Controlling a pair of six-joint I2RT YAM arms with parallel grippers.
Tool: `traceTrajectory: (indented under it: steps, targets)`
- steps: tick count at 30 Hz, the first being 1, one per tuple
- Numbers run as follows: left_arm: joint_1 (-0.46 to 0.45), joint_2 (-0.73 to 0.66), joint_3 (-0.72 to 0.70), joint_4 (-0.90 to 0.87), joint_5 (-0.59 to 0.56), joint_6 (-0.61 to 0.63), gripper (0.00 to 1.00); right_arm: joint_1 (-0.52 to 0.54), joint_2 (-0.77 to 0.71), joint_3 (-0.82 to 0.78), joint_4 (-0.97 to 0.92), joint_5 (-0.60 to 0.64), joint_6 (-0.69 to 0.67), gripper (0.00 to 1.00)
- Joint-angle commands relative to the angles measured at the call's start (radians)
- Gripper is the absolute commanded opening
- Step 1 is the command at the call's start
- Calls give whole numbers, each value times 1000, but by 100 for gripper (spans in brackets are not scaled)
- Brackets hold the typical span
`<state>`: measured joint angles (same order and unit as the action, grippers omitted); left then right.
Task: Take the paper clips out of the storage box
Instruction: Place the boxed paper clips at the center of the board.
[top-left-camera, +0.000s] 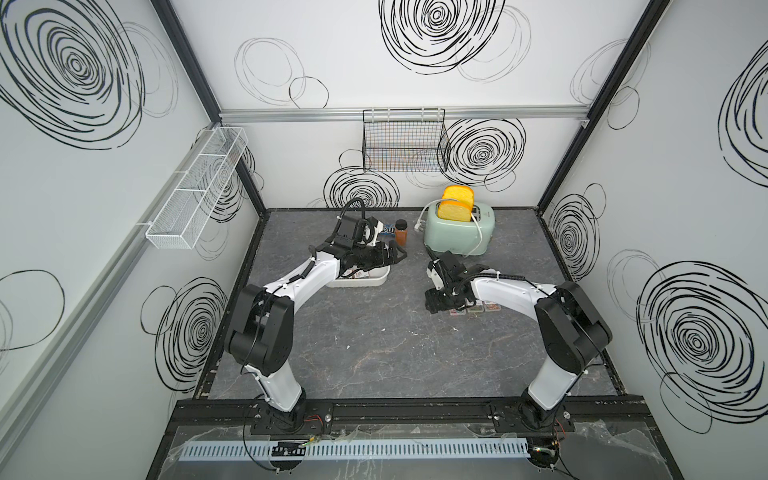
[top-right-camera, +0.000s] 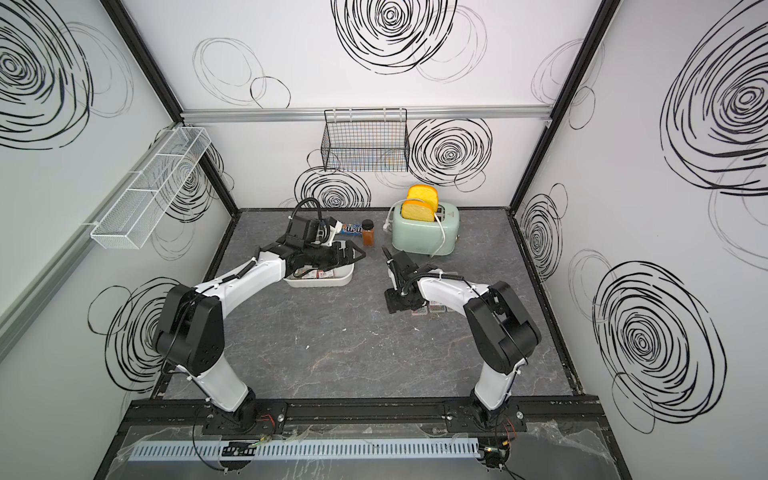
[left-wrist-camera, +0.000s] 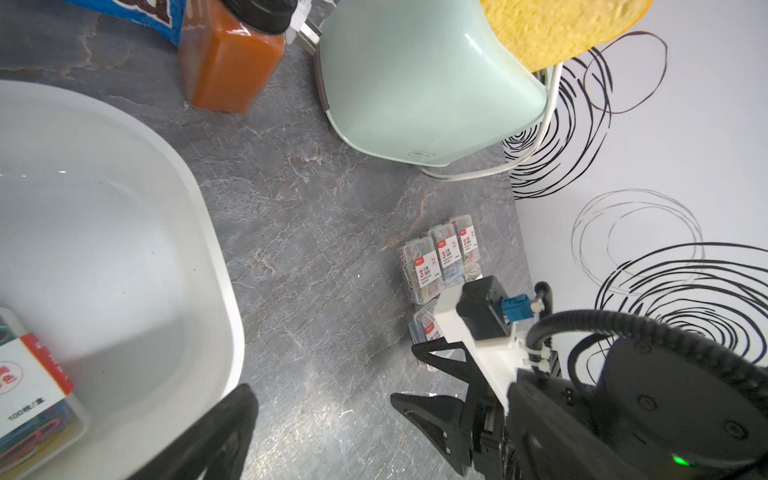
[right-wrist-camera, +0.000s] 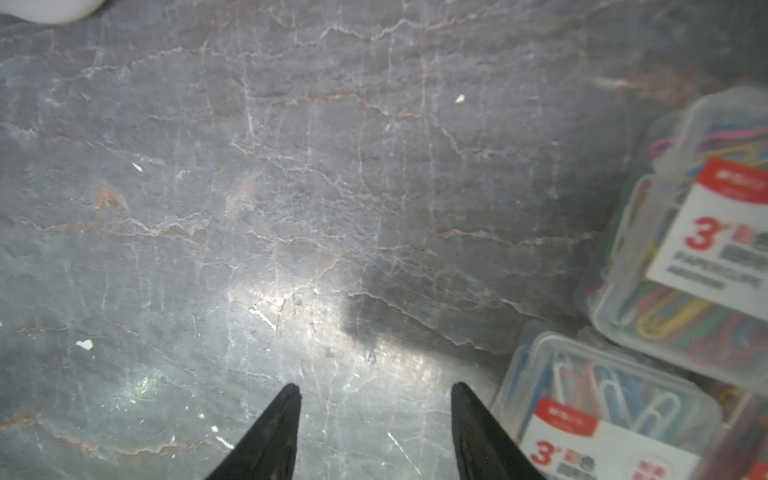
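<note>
Tabletop (top-left-camera: 374, 353) of grey marbled stone, seen from above in both top views, with my 2 arms reaching in from the 6 o'clock edge. I take 12 o'clock as the back wall.

At about 10 o'clock from the table's middle sits the storage box (top-left-camera: 361, 283), a shallow white tub. My left arm crosses over it. The left gripper (top-right-camera: 357, 254) hangs near the box's 2 o'clock corner with jaws spread wide, pinching nothing. Some of the paper clips (top-right-camera: 316, 274), in flat clear cases, lie inside the box. They are partly hidden under the arm, so I cannot count them. The left wrist view shows 1 case (left-wrist-camera: 29, 386) in a corner of the tub, with bare white floor beside it.

At about 3 o'clock from the middle, more cases (top-left-camera: 473, 309) lie flat on the table, well apart from the box. The left wrist view shows 3 side by side in a row, with at least 1 more next to them, partly hidden behind my right wrist. The right gripper (right-wrist-camera: 376, 390) points down at the table on the 9 o'clock side of this group. Its jaws stand apart with only bare stone between them, and the nearest case lies just beside 1 finger (right-wrist-camera: 473, 428).

At 1 o'clock a mint toaster (top-left-camera: 449, 239) holds 2 yellow bread slices (top-left-camera: 453, 208). An amber jar (top-left-camera: 401, 237) and a blue candy packet (top-right-camera: 353, 228) sit at 12 o'clock, behind the box.
</note>
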<state>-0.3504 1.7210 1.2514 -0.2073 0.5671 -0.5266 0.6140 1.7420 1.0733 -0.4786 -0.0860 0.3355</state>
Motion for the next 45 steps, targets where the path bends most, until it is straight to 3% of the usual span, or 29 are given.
traceTrajectory:
  steps: [1, 37, 45]
  targets:
    - [11, -31, -10, 35, -10, -10, 99, 2, 11, 15, 4, 3, -3, 60]
    - [21, -30, -33, 58, 4, -15, 99, -3, 37, 30, -31, 80, 4, 60]
    - [27, -31, -18, 18, -21, 6, 98, -8, 17, 47, -26, 31, -19, 68]
